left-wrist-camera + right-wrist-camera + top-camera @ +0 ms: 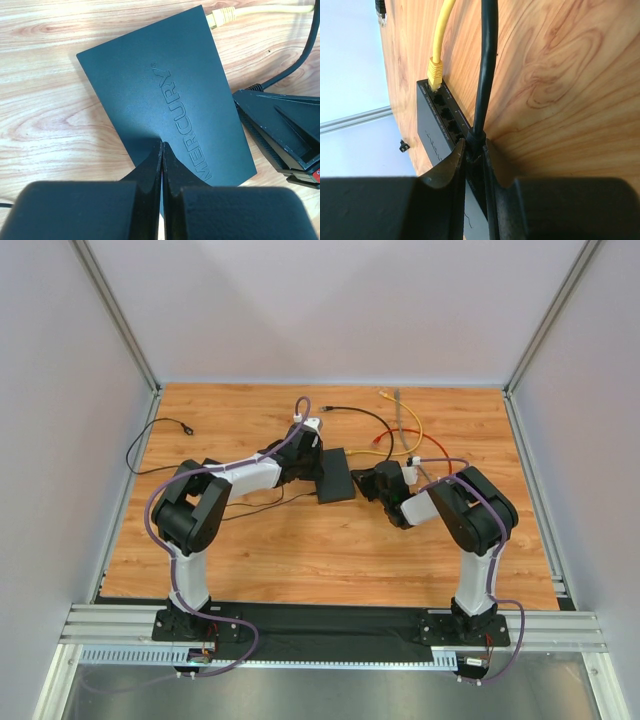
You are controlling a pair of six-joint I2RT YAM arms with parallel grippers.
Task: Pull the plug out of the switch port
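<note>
A wood-grain tabletop point(300, 550) is boxed in by plain white panels point(60, 390) on the left, right and far sides. Metal rails run along the near edge, where the two arm bases are bolted. Bare wood lies open between the arms and that near edge. The far right part carries a tangle of loose yellow, orange and grey cables point(416, 428), and a thin black lead point(186, 427) curls near the left edge.

Near the middle, well apart from every edge, a flat matte black rectangular switch point(335, 475) lies between the two grippers. Its top is smooth, with the brand name "MERCURY" pressed into it roughly along the middle. A row of sockets point(447, 117) runs along the edge facing the right arm. A yellow plug point(435, 75) on a yellow cable sits in the farthest socket.

The left gripper point(162, 150) is fully closed and holds nothing, its joined fingertips set against the switch's top. The right gripper point(475, 150) is closed narrowly on a black plug point(474, 140) at the near end of the socket row, one finger on each side. A thick black cable point(487, 60) runs from the plug away across the wood. The fingers hide how deep the plug sits.
</note>
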